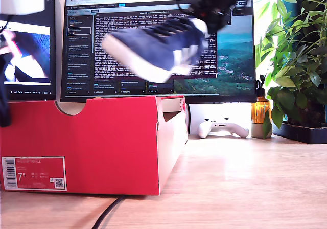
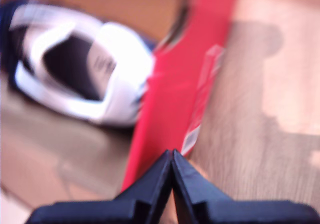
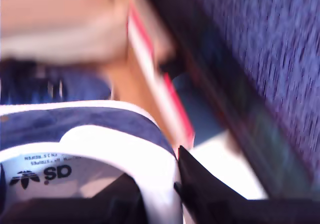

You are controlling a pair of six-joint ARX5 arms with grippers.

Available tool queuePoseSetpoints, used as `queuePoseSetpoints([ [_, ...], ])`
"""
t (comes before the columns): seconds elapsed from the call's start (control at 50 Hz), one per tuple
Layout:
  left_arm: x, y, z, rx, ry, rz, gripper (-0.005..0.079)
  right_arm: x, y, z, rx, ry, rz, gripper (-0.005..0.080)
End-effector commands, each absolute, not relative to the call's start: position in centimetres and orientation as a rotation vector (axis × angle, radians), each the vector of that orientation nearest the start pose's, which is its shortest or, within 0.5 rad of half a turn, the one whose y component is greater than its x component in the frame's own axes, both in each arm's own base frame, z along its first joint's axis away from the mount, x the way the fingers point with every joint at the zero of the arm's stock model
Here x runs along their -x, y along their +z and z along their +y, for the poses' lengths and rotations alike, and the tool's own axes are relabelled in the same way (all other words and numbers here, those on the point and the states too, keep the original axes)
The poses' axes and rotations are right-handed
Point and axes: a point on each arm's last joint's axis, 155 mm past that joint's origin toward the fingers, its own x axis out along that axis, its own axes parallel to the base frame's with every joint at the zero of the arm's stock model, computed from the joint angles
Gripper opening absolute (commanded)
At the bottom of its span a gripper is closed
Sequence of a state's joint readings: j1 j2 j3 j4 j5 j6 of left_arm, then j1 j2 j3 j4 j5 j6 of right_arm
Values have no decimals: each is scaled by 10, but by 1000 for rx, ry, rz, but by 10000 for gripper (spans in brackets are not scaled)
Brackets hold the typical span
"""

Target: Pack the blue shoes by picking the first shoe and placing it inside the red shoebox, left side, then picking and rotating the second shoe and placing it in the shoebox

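The red shoebox (image 1: 92, 142) stands on the table (image 1: 245, 183). One blue shoe (image 2: 80, 69) already lies inside. My second end effector (image 3: 175, 184), clamped on the second shoe's collar (image 1: 153, 47), carries it above the box, long axis roughly level. My first end effector (image 2: 172, 159) hangs over the box wall, pressed together, empty. Blur hides detail.

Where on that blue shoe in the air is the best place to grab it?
At the heel collar, coming from above. My second gripper pinches the blue shoe there now: the thin rim around the foot opening fits between jaws, where the wide sole would not.
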State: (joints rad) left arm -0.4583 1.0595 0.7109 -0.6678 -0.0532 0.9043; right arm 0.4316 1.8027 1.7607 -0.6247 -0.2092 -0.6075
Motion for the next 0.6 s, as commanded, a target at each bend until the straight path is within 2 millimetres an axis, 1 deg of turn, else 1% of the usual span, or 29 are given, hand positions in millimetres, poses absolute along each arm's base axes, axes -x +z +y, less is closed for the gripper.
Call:
queuePoseSetpoints([
  [0.0, -256, 94, -107, -990, -743, 797, -19, -454, 284, 265, 650, 816, 376, -13],
  [0.12, -257, 93, -98, -920, -684, 838, -19, -457, 276, 271, 721, 823, 360, -13],
  [0.28, -257, 92, -98, -884, -666, 852, -19, -464, 251, 276, 726, 839, 403, -13],
  [0.36, -257, 92, -97, -829, -631, 872, -19, -468, 236, 281, 729, 850, 426, -13],
  [0.46, -255, 91, -97, -823, -634, 880, -19, -473, 221, 284, 729, 857, 448, -13],
  [0.58, -258, 93, -98, -831, -634, 862, -19, -477, 211, 287, 729, 860, 458, -13],
])
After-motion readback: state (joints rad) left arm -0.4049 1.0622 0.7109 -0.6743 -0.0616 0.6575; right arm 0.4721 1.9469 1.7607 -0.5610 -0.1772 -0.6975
